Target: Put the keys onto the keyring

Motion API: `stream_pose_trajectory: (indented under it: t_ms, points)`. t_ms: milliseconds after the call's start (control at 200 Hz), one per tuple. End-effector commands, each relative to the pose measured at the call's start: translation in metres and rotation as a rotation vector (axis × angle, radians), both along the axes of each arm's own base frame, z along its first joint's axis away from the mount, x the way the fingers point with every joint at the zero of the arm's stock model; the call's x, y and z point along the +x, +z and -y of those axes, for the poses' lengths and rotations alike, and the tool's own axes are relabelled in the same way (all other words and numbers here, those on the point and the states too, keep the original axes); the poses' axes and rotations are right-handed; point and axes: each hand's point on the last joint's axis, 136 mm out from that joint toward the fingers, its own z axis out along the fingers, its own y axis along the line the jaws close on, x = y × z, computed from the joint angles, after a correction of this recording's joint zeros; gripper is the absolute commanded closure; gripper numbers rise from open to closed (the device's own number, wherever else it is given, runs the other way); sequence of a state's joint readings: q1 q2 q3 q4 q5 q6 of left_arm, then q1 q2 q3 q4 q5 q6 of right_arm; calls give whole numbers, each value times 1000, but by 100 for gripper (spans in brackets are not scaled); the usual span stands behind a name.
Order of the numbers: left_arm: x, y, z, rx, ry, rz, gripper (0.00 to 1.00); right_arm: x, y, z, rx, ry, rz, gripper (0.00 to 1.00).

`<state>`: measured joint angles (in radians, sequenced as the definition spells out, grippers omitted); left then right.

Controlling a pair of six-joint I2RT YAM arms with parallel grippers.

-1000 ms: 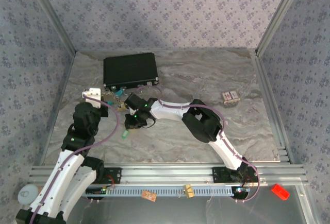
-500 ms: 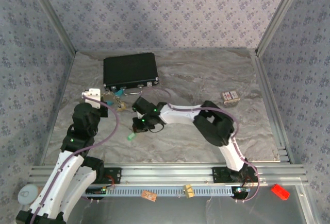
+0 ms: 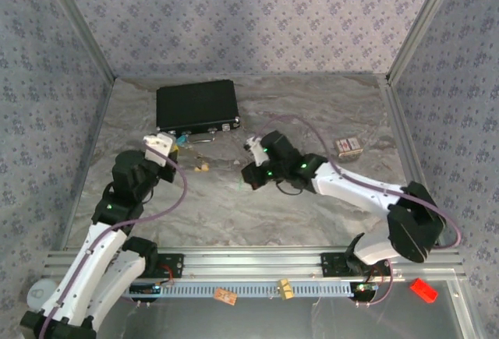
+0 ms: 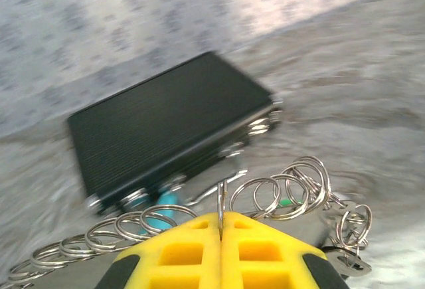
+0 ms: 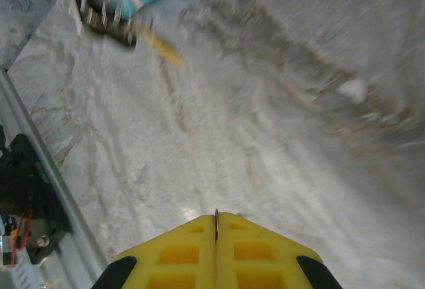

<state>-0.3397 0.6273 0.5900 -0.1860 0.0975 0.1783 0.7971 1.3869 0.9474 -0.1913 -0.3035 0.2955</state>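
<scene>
Keyring [image 4: 302,181] is dangling from the clamped left gripper [image 4: 221,217]; closed right gripper [image 3: 251,174] is hovering rightward, green key [image 3: 201,167] between.

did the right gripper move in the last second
Yes. In the top view the right gripper has swung to the right: it was in front of the black case, and now sits past the case's right corner.
</scene>
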Motion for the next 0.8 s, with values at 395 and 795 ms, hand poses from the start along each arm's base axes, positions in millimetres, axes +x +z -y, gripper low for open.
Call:
stream_pose_trajectory:
  t_ms: [395,795]
  points:
    - [-55,-25,136,105,-592,-104,100,-22,44,24,22,329,169,100]
    - [-75,-73,157,49,-640,-334,100,-31,28,10,4,401,130,100]
